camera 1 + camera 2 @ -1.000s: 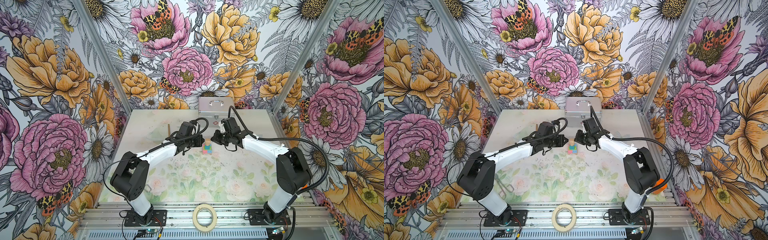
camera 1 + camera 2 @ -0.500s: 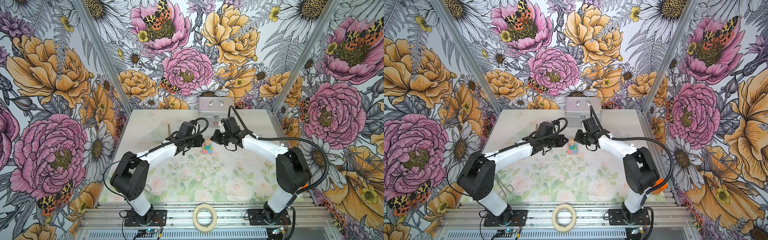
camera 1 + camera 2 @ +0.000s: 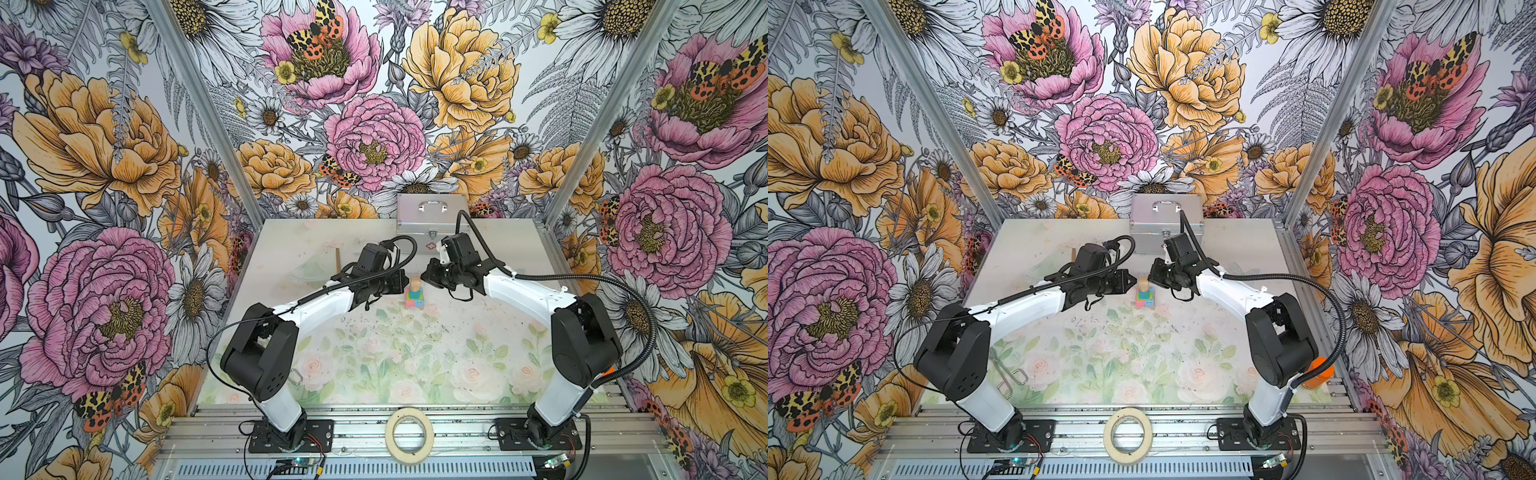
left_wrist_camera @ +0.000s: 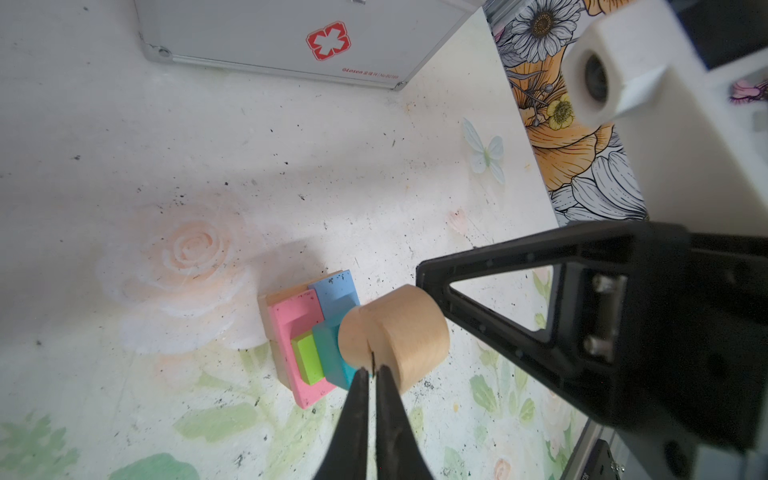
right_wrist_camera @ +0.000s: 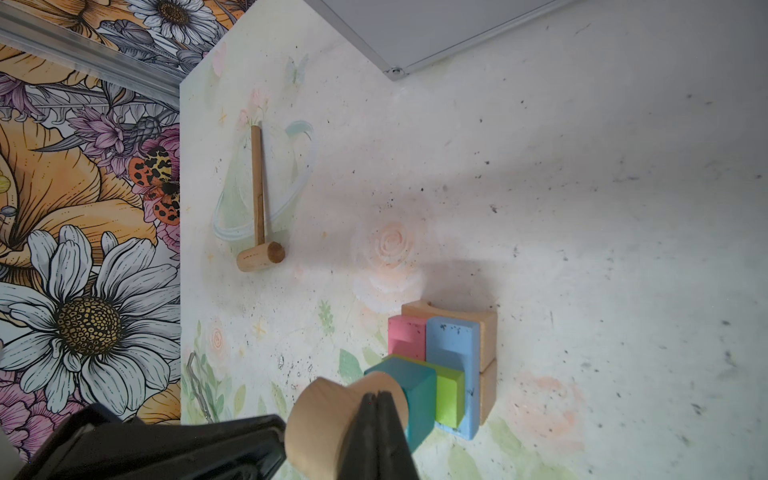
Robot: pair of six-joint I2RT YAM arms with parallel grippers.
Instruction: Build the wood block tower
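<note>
Standing on the desk, the tower has its top block just between the left gripper and right gripper, both pressed together, empty.

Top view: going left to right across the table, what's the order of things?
In a top view: wooden mallet → left gripper → tower → right gripper → orange bottle. Silver case and tape roll are left out because they overlap the tower's span.

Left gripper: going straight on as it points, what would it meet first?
Probably the cylinder atop the tower; the left gripper, shut, looks very near it, but depth is unclear.
</note>
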